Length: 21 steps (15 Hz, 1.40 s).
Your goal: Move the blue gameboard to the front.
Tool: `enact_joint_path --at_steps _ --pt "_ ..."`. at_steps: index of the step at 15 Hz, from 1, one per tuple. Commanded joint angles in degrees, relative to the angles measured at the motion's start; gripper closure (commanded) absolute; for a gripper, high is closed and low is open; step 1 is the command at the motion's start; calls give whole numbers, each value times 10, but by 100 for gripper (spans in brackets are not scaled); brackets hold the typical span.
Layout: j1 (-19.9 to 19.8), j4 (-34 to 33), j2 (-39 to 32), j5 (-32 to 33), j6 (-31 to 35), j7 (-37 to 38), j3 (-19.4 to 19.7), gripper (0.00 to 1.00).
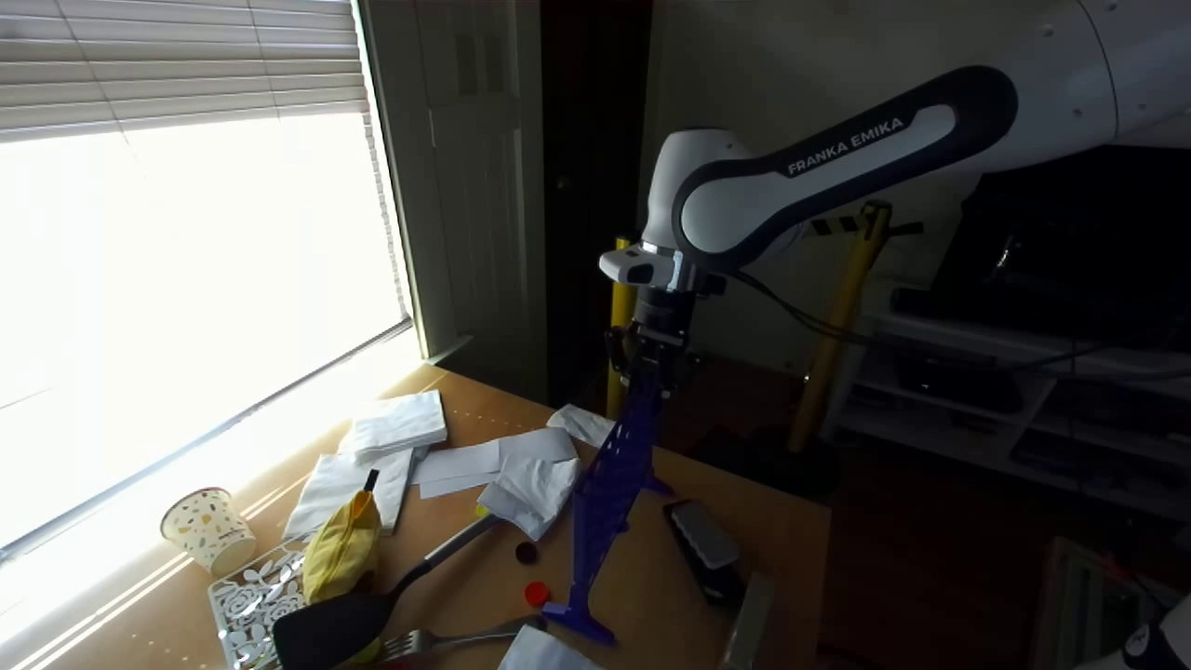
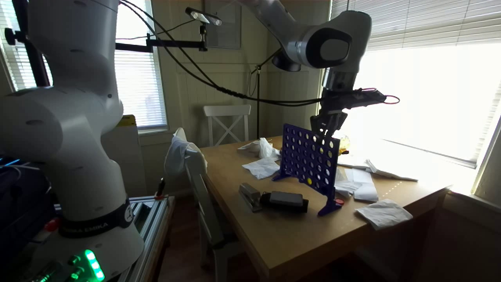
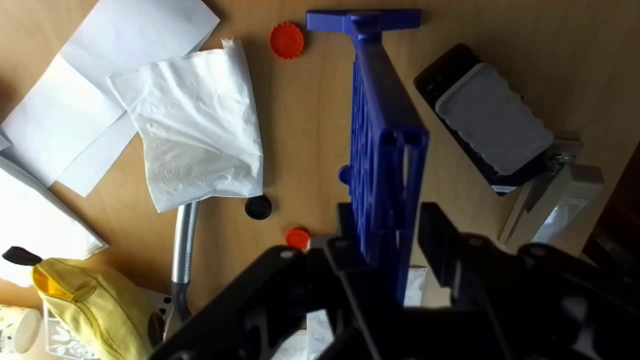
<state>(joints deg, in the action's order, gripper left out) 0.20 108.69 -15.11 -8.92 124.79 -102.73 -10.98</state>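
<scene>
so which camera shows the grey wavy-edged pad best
The wrist view: it looks down on the whole grey wavy-edged pad, uncovered on its black base. Both exterior views show it smaller, at a slant, and I can't make out the waves.

A glaring window (image 1: 195,242) stands beside the wooden table (image 2: 289,241).

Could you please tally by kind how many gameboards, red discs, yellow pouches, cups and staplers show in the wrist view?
Gameboard: 1
Red discs: 2
Yellow pouch: 1
Cup, cut off by the picture's edge: 1
Stapler: 1
Total: 6
</scene>
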Motion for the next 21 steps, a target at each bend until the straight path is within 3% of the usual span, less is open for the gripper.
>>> enact_joint_path --at_steps 1,4,6,8,11,13,16,21 --pt "5 25 41 -4 -8 5 7 30" --pt "-1 17 70 -40 -36 -6 5 10" --pt "-4 0 91 -66 -101 -12 9 0" --pt "2 -18 113 -47 -176 -39 18 0" --pt "18 -47 143 17 -258 61 30 0" --pt "24 -66 151 39 -297 58 31 0" --pt "27 -76 153 -5 -283 169 36 0" --pt "31 -35 164 -9 -250 316 40 0"
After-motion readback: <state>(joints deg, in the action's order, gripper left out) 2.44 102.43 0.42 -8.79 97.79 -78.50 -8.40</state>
